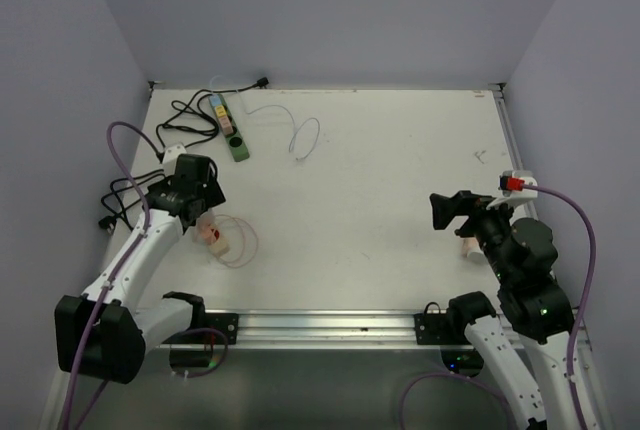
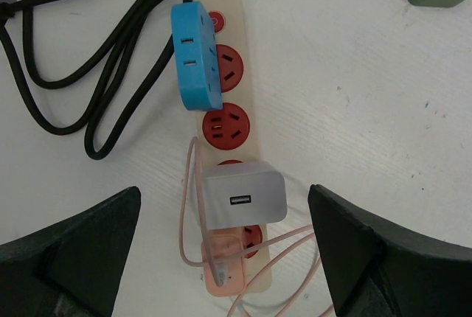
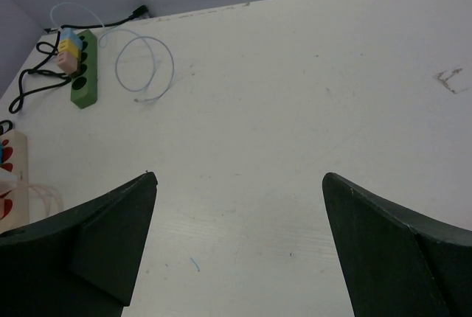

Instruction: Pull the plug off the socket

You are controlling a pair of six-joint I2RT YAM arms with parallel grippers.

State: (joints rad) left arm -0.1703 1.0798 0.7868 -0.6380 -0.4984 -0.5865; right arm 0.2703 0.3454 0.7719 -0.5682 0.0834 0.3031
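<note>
A cream power strip [image 2: 240,51] with red sockets lies under my left gripper [image 2: 225,217], also seen in the top view [image 1: 212,235]. A grey USB charger plug [image 2: 243,197] sits in it, between my open fingers. A blue adapter [image 2: 196,55] is plugged in farther along and a pink plug [image 2: 225,262] with a pink cable at the near end. My left gripper [image 1: 190,195] is open above the strip. My right gripper [image 3: 236,184] is open and empty over bare table, at the right in the top view [image 1: 450,210].
A green power strip [image 1: 230,128] with coloured plugs and a thin white cable [image 1: 300,135] lies at the back left. Black cables [image 2: 96,81] coil beside the cream strip. A small pinkish object [image 1: 468,248] lies near the right arm.
</note>
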